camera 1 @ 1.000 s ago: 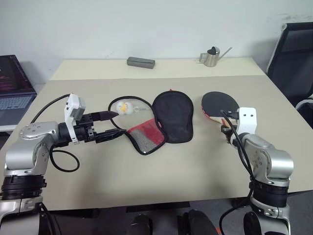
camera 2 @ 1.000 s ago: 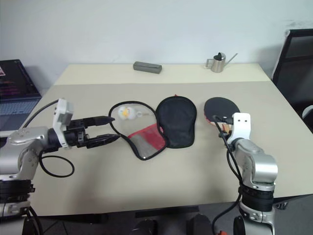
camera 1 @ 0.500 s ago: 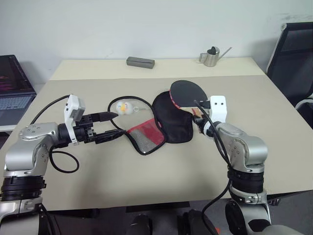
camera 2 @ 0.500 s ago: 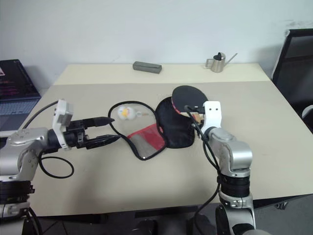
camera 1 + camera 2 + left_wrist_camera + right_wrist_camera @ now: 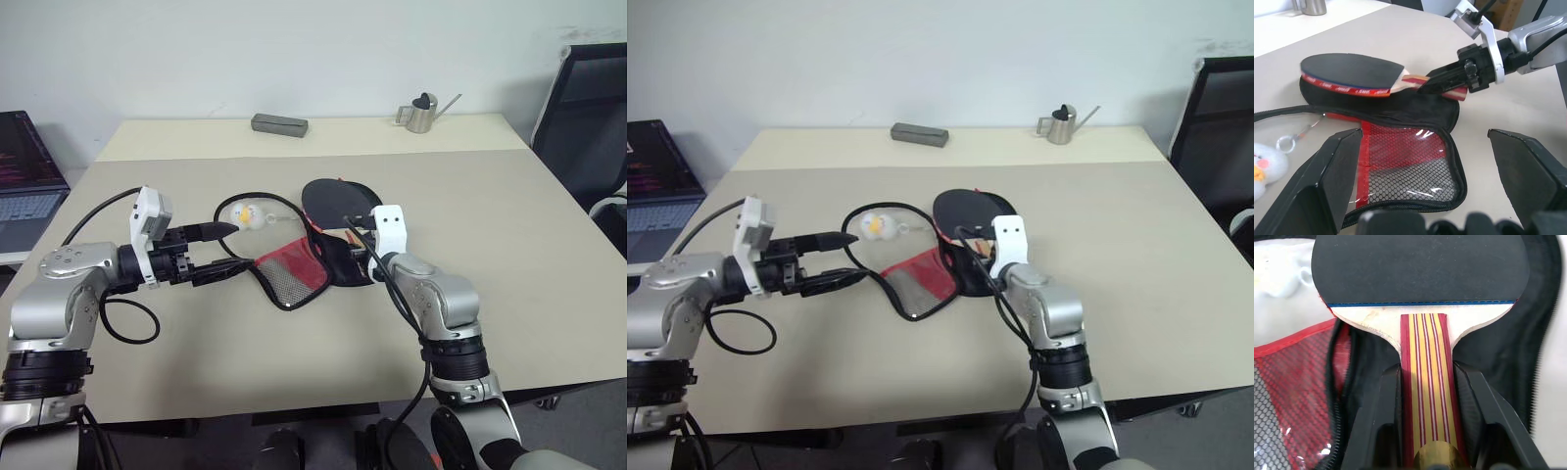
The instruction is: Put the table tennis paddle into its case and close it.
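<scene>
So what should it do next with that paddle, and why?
Probably lower it onto the open half of the case. The right gripper holds the table tennis paddle by its handle, just above the case's black inside; the mesh flap lies folded open.

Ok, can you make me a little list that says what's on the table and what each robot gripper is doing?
paddle: black rubber-faced table tennis paddle with striped wooden handle, held above the case
case: soft black and red fabric case, unzipped, lying open
right gripper: shut on the paddle handle
left gripper: open, holding nothing, beside the case
also there: small white-yellow plush toy, grey box, metal watering can
</scene>
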